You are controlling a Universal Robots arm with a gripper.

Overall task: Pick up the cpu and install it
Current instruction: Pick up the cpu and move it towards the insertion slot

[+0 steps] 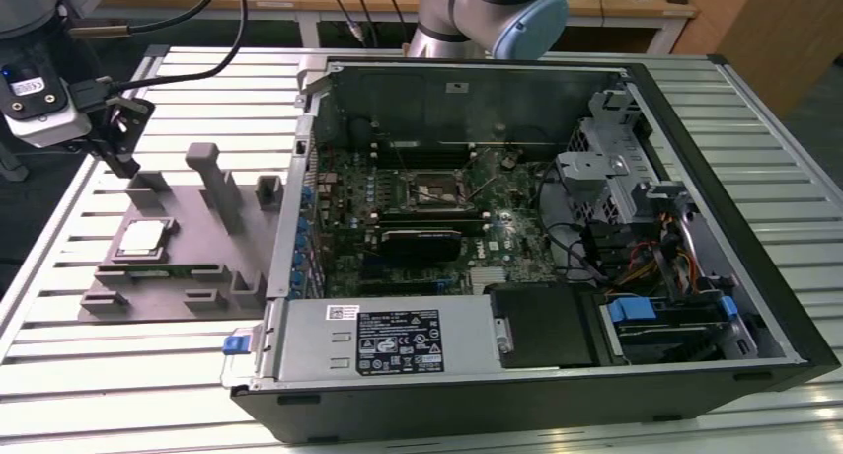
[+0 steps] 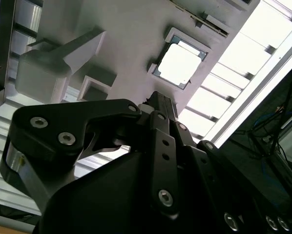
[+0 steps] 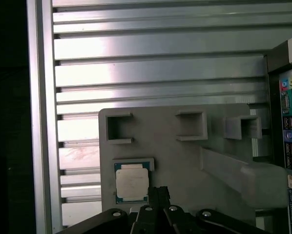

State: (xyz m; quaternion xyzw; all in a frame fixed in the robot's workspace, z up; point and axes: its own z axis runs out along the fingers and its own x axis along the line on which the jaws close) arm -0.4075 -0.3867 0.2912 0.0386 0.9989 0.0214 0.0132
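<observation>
The fingers (image 3: 155, 196) of the black metal gripper (image 3: 159, 191) were pressed together with nothing between them; in both wrist views the tips came to one narrow point. In the exterior view the gripper (image 1: 126, 164) hung over the far corner of a grey plastic tray with upright posts (image 1: 185, 276), clear of its surface.

The cpu (image 1: 142, 239), a small flat square chip with a silvery-grey metal top plate and a thin blue-green rim, lay flat in a shallow square recess of that tray, not yet picked up. In the first wrist view the cpu (image 3: 132, 182) sat just beside the closed tips. In the second wrist view the cpu (image 2: 181, 64) lay a little beyond them and caught bright light.

The tray rested on a ribbed aluminium table (image 1: 79, 365), at the exterior view's left of an open black computer case (image 1: 527, 405) lying on its side. Inside the case, the square dark metal-framed socket (image 1: 432, 189) sat near the middle of the green motherboard (image 1: 345, 173), well apart from the cpu.
</observation>
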